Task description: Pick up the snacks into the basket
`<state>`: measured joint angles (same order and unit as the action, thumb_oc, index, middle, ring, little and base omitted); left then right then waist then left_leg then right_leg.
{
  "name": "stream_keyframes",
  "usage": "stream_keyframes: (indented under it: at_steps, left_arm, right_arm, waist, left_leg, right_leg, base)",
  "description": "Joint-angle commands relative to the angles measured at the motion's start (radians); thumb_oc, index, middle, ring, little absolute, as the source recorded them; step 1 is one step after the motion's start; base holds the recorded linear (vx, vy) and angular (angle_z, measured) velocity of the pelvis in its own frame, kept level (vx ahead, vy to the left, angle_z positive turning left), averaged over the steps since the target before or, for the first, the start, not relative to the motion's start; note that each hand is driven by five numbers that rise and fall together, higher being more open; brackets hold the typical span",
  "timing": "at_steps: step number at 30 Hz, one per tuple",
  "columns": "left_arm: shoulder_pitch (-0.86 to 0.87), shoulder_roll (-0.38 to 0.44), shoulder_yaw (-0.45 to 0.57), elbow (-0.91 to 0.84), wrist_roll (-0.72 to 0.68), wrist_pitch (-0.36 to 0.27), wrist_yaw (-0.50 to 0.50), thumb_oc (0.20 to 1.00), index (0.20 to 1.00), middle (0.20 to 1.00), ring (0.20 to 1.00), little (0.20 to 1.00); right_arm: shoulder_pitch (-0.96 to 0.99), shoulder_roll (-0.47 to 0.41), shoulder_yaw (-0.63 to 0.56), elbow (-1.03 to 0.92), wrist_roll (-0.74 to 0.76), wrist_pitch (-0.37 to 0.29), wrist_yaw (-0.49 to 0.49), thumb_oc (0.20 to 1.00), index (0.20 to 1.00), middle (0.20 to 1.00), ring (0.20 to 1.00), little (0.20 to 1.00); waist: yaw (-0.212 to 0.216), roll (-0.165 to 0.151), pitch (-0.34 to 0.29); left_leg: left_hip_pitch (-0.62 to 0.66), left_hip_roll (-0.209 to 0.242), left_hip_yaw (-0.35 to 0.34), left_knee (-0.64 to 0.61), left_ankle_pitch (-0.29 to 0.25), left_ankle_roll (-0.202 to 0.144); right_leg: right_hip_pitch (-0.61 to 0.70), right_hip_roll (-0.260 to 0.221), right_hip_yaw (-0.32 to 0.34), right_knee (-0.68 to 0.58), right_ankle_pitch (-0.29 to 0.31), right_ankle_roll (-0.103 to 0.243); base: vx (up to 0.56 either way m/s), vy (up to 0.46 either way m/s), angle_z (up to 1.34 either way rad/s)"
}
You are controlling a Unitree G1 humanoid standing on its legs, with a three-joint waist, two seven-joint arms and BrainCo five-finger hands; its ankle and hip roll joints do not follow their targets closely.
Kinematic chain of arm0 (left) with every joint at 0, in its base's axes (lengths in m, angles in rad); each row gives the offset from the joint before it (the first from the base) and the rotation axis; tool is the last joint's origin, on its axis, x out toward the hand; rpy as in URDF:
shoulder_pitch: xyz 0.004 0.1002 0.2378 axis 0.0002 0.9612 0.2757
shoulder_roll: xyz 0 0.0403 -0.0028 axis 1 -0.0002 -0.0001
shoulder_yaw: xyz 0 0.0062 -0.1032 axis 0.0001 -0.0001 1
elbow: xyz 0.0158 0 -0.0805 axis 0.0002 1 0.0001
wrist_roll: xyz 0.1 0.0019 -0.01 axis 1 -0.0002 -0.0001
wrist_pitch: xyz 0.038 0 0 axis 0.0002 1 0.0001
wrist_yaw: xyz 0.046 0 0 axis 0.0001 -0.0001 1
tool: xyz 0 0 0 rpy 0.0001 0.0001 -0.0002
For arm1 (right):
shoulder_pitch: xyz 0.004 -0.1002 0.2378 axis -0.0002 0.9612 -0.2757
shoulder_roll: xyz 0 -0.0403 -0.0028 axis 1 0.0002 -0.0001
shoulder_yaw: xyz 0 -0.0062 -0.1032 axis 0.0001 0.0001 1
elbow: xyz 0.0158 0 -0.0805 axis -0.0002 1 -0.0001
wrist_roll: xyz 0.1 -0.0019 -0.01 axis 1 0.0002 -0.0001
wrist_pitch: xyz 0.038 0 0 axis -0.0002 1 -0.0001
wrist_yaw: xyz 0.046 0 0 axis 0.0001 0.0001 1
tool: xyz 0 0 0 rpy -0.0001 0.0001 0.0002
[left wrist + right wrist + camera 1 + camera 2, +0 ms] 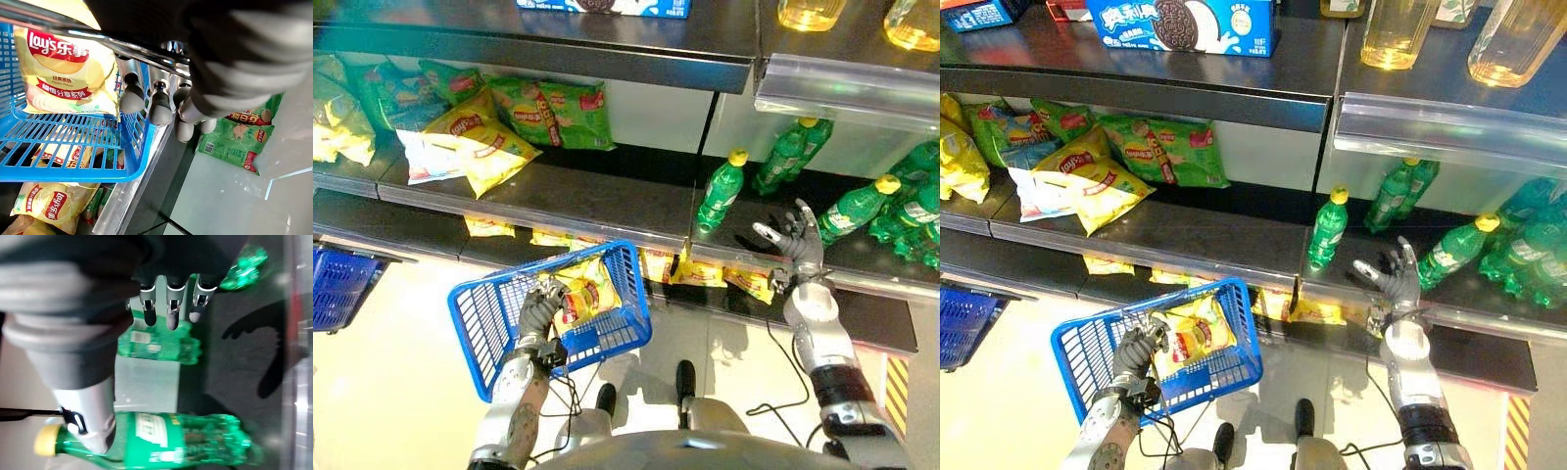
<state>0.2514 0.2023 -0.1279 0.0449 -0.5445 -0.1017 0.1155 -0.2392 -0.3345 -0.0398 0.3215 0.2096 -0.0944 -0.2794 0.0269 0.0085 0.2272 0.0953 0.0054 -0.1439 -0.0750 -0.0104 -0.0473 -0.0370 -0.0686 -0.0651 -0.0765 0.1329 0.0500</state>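
Under the basket (73,147), left wrist view reveals chip bags (46,208).

Middle shelf (607,201): bare dark strip in its centre, between the chip bags (480,137) heaped at left and the standing bottle (721,189) at right; approach from the front unobstructed there. Upper shelf (607,54): overhangs the chip bags, limiting headroom above them. Right bay: green bottles (891,211) stand crowded together; the right hand (795,243), fingers spread, hangs in the gap between the standing bottle and another. Lower shelf (862,318): yellow bags (700,272) line its front edge behind the basket (489,313). Basket: held by the left hand (540,311) curled round its handle, one yellow bag (585,289) inside, room left beside it. Second basket (337,286) at far left, well apart.
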Motion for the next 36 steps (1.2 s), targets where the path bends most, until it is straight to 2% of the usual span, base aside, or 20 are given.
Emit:
stream_keyframes:
  at_steps: [1, 15, 20, 27, 36]
  left_arm:
    - [-0.036, 0.044, -0.002, -0.221, -0.027, -0.100, -0.037, 0.200, 0.200, 0.200, 0.200, 0.200]
    - [-0.057, 0.063, -0.015, -0.232, -0.041, -0.102, -0.027, 0.200, 0.200, 0.200, 0.200, 0.200]
    - [-0.058, 0.068, -0.013, -0.245, -0.051, -0.099, -0.027, 0.200, 0.200, 0.200, 0.200, 0.200]
    - [-0.056, 0.060, -0.016, -0.242, -0.051, -0.101, -0.024, 0.200, 0.200, 0.200, 0.200, 0.200]
    - [-0.057, 0.069, -0.044, -0.248, -0.060, -0.105, -0.021, 0.200, 0.200, 0.200, 0.200, 0.200]
  right_arm:
    - [-0.066, -0.044, 0.013, 0.011, 0.020, -0.033, -0.017, 1.000, 1.000, 1.000, 1.000, 1.000]
    - [-0.149, -0.081, 0.055, 0.104, 0.033, -0.015, -0.022, 1.000, 1.000, 1.000, 1.000, 1.000]
    - [-0.165, -0.091, 0.054, 0.138, 0.053, -0.007, -0.027, 1.000, 1.000, 1.000, 1.000, 1.000]
    - [-0.164, -0.077, 0.054, 0.174, 0.067, -0.007, -0.027, 1.000, 1.000, 1.000, 1.000, 1.000]
    - [-0.246, -0.082, 0.095, 0.313, 0.078, 0.004, -0.042, 1.000, 1.000, 1.000, 1.000, 1.000]
  waist:
    - [0.048, -0.024, -0.093]
    - [0.063, -0.030, -0.095]
    - [0.080, -0.031, -0.064]
    - [0.084, -0.030, -0.062]
    - [0.093, -0.030, -0.044]
  left_leg:
    - [-0.043, -0.081, 0.012, 0.007, -0.024, 0.065]
    - [-0.035, -0.086, 0.000, 0.018, -0.037, 0.069]
    - [-0.092, -0.104, -0.007, 0.105, -0.065, 0.070]
    - [-0.100, -0.105, -0.010, 0.102, -0.064, 0.072]
    - [-0.105, -0.102, -0.014, 0.096, -0.064, 0.069]
  right_leg:
    - [-0.048, -0.026, 0.002, 0.123, -0.126, 0.092]
    - [-0.050, -0.035, -0.001, 0.155, -0.137, 0.096]
    - [-0.065, -0.039, -0.006, 0.155, -0.134, 0.093]
    - [-0.061, -0.036, -0.006, 0.146, -0.133, 0.094]
    - [-0.067, -0.033, -0.003, 0.143, -0.137, 0.094]
  base:
    - [0.00, 0.000, 0.00]
    - [0.00, 0.004, 0.02]
    - [-0.01, -0.006, 0.05]
    - [0.00, -0.002, 0.03]
    - [-0.01, -0.001, 0.00]
